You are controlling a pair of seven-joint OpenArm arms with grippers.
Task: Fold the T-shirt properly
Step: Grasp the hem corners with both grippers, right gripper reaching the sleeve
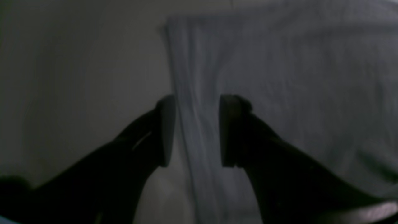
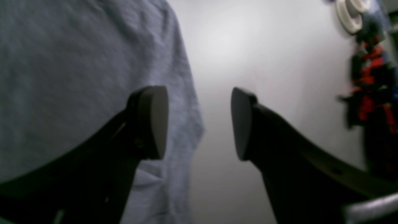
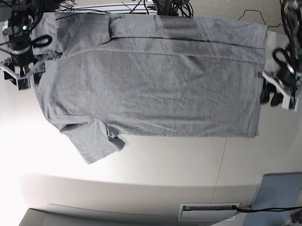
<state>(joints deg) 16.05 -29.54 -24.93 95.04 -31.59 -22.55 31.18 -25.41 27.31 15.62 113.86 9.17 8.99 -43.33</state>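
Note:
The heather-grey T-shirt lies spread on the white table, plain side up. Its far long edge is folded over and one sleeve sticks out at the near left. My left gripper is open at the shirt's right edge. In the left wrist view a rumpled strip of the shirt's edge lies between the two pads. My right gripper is open at the shirt's left edge. In the right wrist view one finger is over the cloth and the other is over bare table.
Cables and arm bases crowd the far edge. A grey flat panel lies at the near right beside a white slotted piece. A red and black object shows at the right of the right wrist view.

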